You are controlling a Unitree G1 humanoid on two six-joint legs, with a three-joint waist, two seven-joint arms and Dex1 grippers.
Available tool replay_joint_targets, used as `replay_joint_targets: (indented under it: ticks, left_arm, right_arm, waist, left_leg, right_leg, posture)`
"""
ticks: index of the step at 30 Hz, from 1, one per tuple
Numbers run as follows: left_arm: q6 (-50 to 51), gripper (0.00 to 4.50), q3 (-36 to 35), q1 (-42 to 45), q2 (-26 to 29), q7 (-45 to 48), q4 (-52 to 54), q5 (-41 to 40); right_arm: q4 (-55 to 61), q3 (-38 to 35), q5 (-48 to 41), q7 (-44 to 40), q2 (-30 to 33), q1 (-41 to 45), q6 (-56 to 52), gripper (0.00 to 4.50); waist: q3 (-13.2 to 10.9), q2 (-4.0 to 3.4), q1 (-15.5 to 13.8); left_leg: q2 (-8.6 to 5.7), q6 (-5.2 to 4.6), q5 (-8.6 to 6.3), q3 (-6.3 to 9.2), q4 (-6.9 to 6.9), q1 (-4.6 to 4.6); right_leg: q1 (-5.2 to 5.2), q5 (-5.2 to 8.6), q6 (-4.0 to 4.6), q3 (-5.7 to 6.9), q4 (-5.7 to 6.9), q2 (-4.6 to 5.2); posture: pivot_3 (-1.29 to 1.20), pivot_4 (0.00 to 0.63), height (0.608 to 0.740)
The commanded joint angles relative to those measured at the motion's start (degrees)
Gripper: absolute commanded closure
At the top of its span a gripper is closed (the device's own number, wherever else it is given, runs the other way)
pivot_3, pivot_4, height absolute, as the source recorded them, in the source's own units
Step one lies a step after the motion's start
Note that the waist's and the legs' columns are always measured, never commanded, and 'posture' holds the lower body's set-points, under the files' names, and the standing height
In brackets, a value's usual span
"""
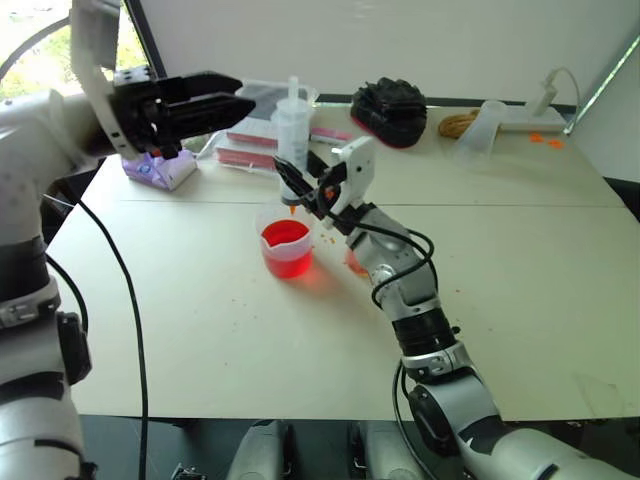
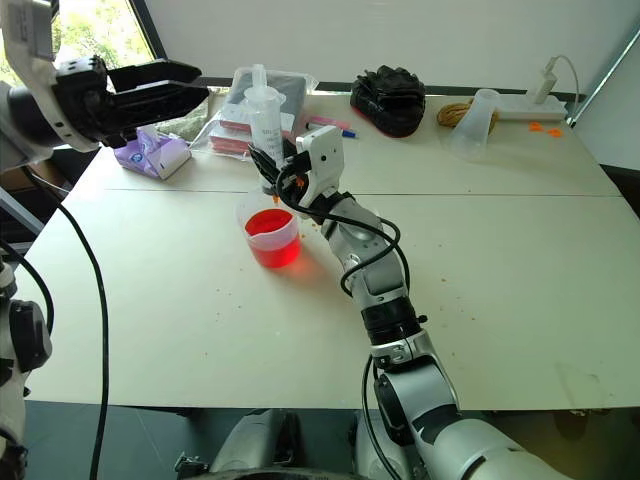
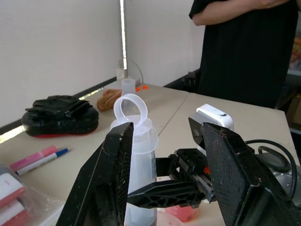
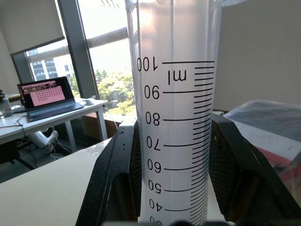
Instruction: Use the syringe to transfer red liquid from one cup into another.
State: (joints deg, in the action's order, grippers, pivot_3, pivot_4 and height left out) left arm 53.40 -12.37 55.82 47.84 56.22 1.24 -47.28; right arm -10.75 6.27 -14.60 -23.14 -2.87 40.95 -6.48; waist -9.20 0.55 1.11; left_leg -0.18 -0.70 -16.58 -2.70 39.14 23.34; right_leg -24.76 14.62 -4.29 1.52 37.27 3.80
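white table (image 1: 520, 300), pale wall (image 3: 56, 47), sunlit windows (image 4: 103, 61), laptop desk (image 4: 28, 123)

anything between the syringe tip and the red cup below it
No. In the left eye view the syringe hangs upright in the right gripper, its orange tip just above the red cup, with open air between.

Setting: office-type room used as robot test space. Evidence: large white table (image 1: 520, 300) set against plain white wall; tall windows (image 4: 101, 61) with dark frames gave onto trees and city buildings; side desk (image 4: 28, 123) carried open laptop (image 4: 47, 99). Tabletop clutter was lab-like: graduated syringe (image 4: 176, 117), spouted measuring cup (image 1: 286, 248) of red liquid, marker pens (image 3: 37, 159), white power strip (image 1: 532, 124). Person in dark clothing (image 3: 249, 52) stood beside table, arms folded.
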Motion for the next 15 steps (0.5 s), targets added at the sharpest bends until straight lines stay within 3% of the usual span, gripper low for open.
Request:
replay_joint_targets:
  ticks: [1, 15]
  left_arm:
    - [-1.2, 2.10, 0.2, -0.3, 0.1, 0.8, 0.6, 0.3]
    - [-3.0, 2.10, 3.0, -0.5, -2.0, 2.1, -1.4, 2.9]
  right_arm:
    - [1.7, 1.0, 2.0, 0.9, -1.2, -1.8, 3.6, 3.17]
    - [4.0, 6.2, 6.9, 0.9, -1.2, -8.2, 6.1, 3.17]
  waist:
    - [0.0, 0.00, 0.0]
    - [0.0, 0.00, 0.0]
  left_leg:
    - [0.00, 0.00, 0.00, 0.00, 0.00, 0.00]
    - [0.00, 0.02, 0.01, 0.00, 0.00, -0.04]
  right_leg:
    - [0.00, 0.00, 0.00, 0.00, 0.00, 0.00]
    - [0.00, 0.00, 0.01, -0.02, -0.01, -0.01]
  posture:
    - [0.00, 0.150, 0.740]
    - [0.00, 0.150, 0.740]
